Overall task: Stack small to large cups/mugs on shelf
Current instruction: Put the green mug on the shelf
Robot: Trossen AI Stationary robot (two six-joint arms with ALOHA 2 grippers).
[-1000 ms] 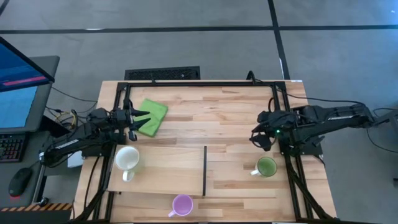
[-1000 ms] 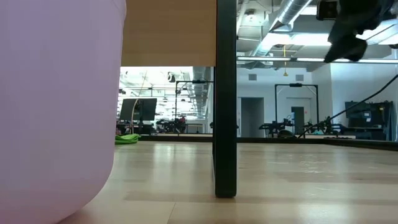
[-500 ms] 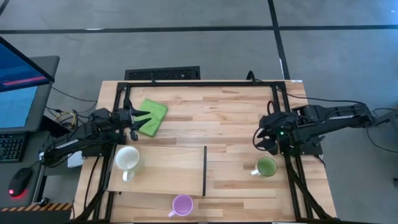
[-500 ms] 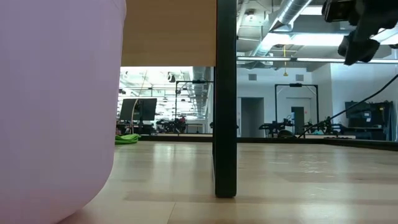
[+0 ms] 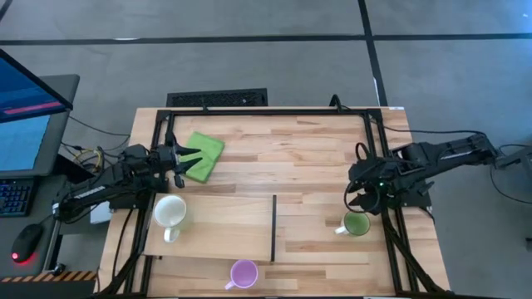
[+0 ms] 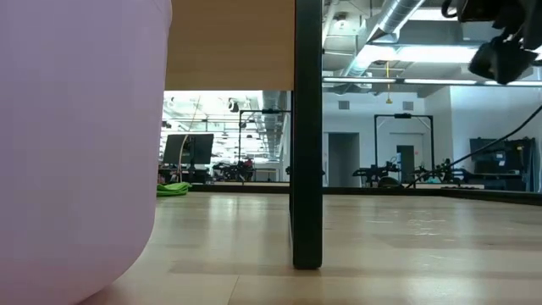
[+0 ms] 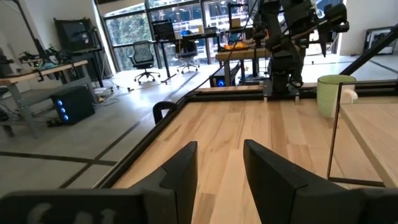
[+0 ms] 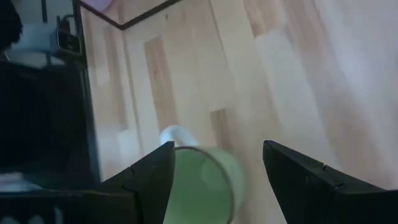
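Observation:
A white mug (image 5: 170, 211) stands upright on the left end of the pale shelf board (image 5: 224, 228), which has a dark strip (image 6: 306, 135) at its right end. A purple mug (image 5: 243, 272) stands on the table by the near edge and fills the left of the low view (image 6: 76, 144). The green mug (image 5: 356, 223) stands upright at the near right. My right gripper (image 8: 217, 177) hovers open above it, slanting down, with one finger on either side of the rim (image 8: 202, 168) and apart from it. My left gripper (image 7: 219, 174) stays open and level at the far left.
A folded green cloth (image 5: 204, 155) lies at the far left, just ahead of my left gripper (image 5: 179, 158). Dark frame rails (image 5: 270, 110) run along the table's far and side edges. Bare wood lies between the shelf and the green mug.
My right gripper has moved toward the table's near edge, over the green mug, and has tipped further downward while staying open. The mugs, the shelf and my left arm have kept still.

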